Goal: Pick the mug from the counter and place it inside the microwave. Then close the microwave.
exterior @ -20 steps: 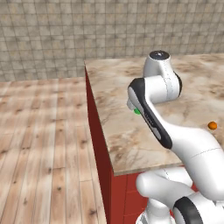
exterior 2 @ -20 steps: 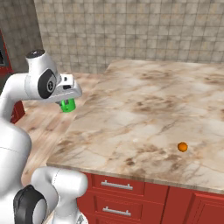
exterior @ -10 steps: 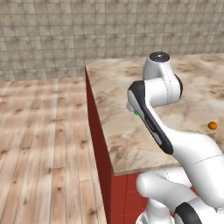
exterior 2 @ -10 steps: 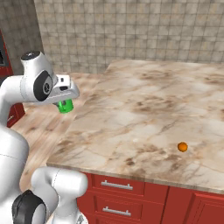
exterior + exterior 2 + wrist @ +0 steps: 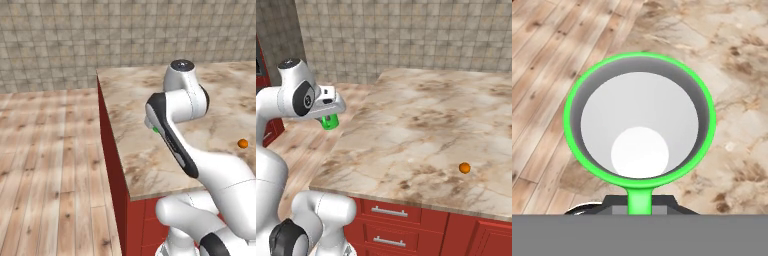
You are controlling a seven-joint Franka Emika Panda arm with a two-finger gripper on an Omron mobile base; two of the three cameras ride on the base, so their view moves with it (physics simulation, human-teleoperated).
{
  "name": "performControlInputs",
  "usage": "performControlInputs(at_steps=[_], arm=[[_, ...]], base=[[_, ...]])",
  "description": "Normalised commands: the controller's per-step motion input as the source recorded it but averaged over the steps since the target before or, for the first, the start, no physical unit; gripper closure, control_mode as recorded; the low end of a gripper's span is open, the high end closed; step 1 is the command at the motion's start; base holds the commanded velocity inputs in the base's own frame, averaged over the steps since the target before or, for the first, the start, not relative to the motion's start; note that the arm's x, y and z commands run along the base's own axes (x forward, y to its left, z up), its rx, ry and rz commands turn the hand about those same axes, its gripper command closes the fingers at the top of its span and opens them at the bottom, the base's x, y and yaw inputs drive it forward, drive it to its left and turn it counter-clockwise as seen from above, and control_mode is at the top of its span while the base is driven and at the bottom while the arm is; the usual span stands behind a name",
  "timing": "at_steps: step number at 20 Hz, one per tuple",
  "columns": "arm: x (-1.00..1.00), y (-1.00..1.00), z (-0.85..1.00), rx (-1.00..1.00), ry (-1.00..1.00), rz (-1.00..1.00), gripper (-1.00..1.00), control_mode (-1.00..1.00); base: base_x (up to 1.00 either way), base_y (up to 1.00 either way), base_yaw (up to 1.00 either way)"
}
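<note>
Mug [image 5: 330, 121] hangs upright right under the hand [image 5: 331, 111], which is clamped on its handle side, lifted off the tabletop [image 5: 421, 135] near its left edge, still over the counter, mouth facing the hand.

Arm folded back, hand raised to its left.
The gripper [image 5: 331, 112] points downward, its jaws clamped tight on a load.
</note>
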Motion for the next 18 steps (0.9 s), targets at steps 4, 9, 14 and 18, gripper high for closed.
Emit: performControlInputs(at_steps=[4, 9, 14, 18], arm=[[-0.61, 0.5, 0.0, 0.0, -0.15, 0.06, 1.0, -1.0], [-0.53, 0.71, 0.0, -0.03, -0.09, 0.03, 1.0, -1.0], [-0.22, 0.29, -0.01, 0.0, 0.0, -0.01, 1.0, -1.0], [-0.61, -0.42, -0.03, 0.01, 0.0, -0.1, 1.0, -1.0]], base=[[0.0, 0.0, 0.0], [0.0, 0.0, 0.0], [0.0, 0.0, 0.0], [0.0, 0.0, 0.0]])
